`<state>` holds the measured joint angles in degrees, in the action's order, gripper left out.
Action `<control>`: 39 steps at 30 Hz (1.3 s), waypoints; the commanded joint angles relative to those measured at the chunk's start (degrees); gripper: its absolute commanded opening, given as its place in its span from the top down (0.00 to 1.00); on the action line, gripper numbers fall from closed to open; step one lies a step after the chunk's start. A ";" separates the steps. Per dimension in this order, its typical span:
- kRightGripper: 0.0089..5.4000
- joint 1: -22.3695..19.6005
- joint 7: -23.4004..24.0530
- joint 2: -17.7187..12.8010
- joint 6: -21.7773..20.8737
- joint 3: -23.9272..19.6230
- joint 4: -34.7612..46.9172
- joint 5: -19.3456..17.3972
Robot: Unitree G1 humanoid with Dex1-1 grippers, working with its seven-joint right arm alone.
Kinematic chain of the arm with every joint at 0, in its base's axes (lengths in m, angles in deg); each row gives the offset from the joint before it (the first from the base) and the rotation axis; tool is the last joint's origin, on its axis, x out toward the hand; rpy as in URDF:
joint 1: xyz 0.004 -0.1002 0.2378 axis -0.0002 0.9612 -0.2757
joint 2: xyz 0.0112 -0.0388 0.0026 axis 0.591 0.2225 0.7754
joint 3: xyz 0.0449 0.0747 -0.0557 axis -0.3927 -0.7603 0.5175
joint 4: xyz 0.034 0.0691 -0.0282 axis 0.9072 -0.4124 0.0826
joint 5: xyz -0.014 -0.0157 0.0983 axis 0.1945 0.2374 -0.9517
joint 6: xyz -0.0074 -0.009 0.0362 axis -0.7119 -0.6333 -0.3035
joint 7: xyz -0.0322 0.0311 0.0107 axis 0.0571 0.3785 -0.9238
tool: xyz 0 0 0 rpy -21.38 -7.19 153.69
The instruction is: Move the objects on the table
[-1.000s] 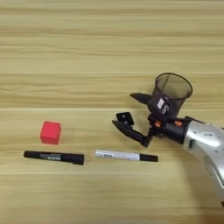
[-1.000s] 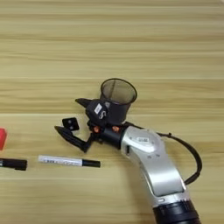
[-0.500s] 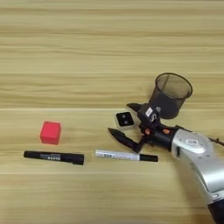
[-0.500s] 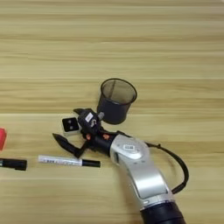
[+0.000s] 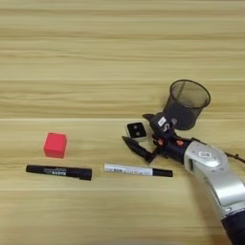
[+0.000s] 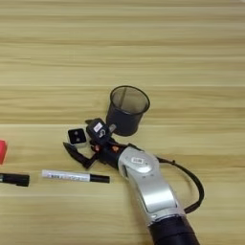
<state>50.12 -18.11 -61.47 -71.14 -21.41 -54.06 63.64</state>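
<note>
Die [image 5: 136,129], black-faced with white dots and pale sides, sits on the table [image 5: 95,57] in the gap of the right gripper [image 5: 139,131], whose two black fingers stand spread, one at the die's far right corner and the lower one reaching past its near side; I cannot tell whether either finger touches it, and nothing is held. By its look the die is light, rigid and smooth-sided, so it may skid or twist out if pinched on a corner; the flat pale sides look the better place to take hold, squarely and low. Just behind the gripper stands the dark mesh cup [image 5: 187,104], and just in front lies the white-barrelled marker [image 5: 138,170]. Further left lie the all-black marker [image 5: 59,171] and, above it, the red cube [image 5: 55,145], both well apart from the gripper; both look equally light and stiff. Compared with half a second ago, the gripper has shifted so that the die lies more plainly between the fingers, while cube and markers have not moved.
</note>
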 commanded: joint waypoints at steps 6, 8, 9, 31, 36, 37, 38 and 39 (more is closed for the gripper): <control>0.31 -3.45 0.96 -0.53 -2.08 -0.86 1.64 0.16; 0.35 -3.47 0.91 -0.51 -2.12 -0.82 1.59 0.21; 0.37 -3.48 0.88 -0.51 -2.14 -0.80 1.58 0.22; 0.43 -4.40 0.23 0.70 -2.39 0.80 5.05 0.02; 0.43 -5.30 0.07 1.81 -1.43 2.19 7.56 -0.05; 0.43 -5.48 -0.02 2.08 -1.39 2.54 7.70 -0.03; 0.43 -5.66 -0.21 2.38 -1.37 3.14 7.81 0.04; 0.43 -5.77 -0.41 2.72 -1.31 3.83 7.90 0.16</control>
<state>48.20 -18.89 -59.40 -71.57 -18.23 -49.22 64.08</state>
